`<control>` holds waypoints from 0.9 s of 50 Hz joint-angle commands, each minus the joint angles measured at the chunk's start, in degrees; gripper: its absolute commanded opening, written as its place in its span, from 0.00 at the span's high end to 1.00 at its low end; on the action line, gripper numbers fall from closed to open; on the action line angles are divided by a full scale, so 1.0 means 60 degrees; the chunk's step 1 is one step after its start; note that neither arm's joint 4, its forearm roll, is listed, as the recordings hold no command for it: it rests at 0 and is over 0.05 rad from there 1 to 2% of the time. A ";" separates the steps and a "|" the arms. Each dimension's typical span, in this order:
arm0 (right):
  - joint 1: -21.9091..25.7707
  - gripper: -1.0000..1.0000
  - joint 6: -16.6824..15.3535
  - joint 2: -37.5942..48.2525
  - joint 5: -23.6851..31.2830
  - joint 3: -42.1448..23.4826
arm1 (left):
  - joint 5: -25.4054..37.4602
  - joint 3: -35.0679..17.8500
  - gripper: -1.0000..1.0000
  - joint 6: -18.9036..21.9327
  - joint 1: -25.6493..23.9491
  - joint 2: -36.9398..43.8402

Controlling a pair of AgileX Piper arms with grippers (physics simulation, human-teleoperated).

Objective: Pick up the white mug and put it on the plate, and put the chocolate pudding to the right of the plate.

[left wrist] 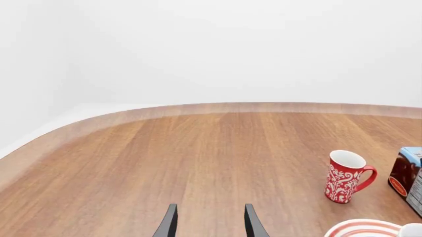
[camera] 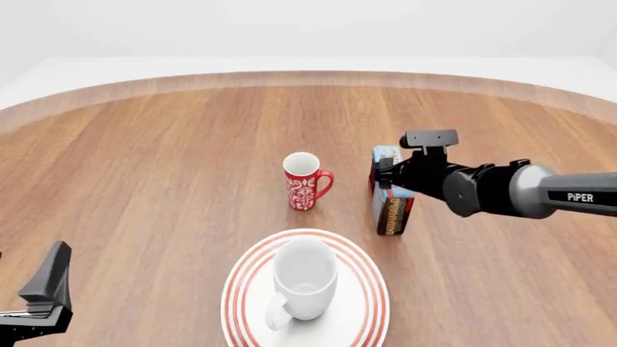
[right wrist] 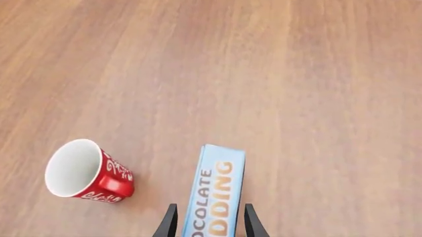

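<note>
The white mug (camera: 305, 278) stands upright on the red-ringed plate (camera: 371, 289) near the table's front, handle toward the front left. The chocolate pudding (camera: 389, 199) stands on edge on the table, behind and to the right of the plate. My right gripper (camera: 383, 173) is open and straddles the box's top; in the right wrist view the chocolate pudding (right wrist: 214, 192) sits between the right gripper (right wrist: 210, 206) fingers with small gaps on both sides. My left gripper (camera: 48, 282) is open and empty at the front left, far from everything. In the left wrist view the left gripper (left wrist: 210, 206) points across bare wood.
A red mug with white pattern (camera: 303, 182) stands just left of the box and behind the plate. The left wrist view also shows the red mug (left wrist: 346, 176), the box (left wrist: 408, 173) and the plate's rim (left wrist: 362, 229). The curved far table edge (camera: 308, 76) lies well beyond.
</note>
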 commanded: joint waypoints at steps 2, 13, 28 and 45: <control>-0.0001 0.00 -0.0024 0.0170 -0.0055 -0.0010 | -0.0002 0.0000 0.00 -0.0006 0.0007 0.0000; -0.0030 0.00 0.0006 0.0346 -0.0088 -0.0036 | -0.0003 0.0000 0.00 0.0004 -0.0001 0.0004; -0.0007 0.00 0.0051 0.0525 -0.0129 -0.0051 | -0.0002 0.0000 0.00 -0.0001 -0.0004 0.0002; -0.0056 0.00 0.0032 0.0734 -0.0195 -0.0032 | -0.0003 0.0000 0.00 0.0003 -0.0002 0.0005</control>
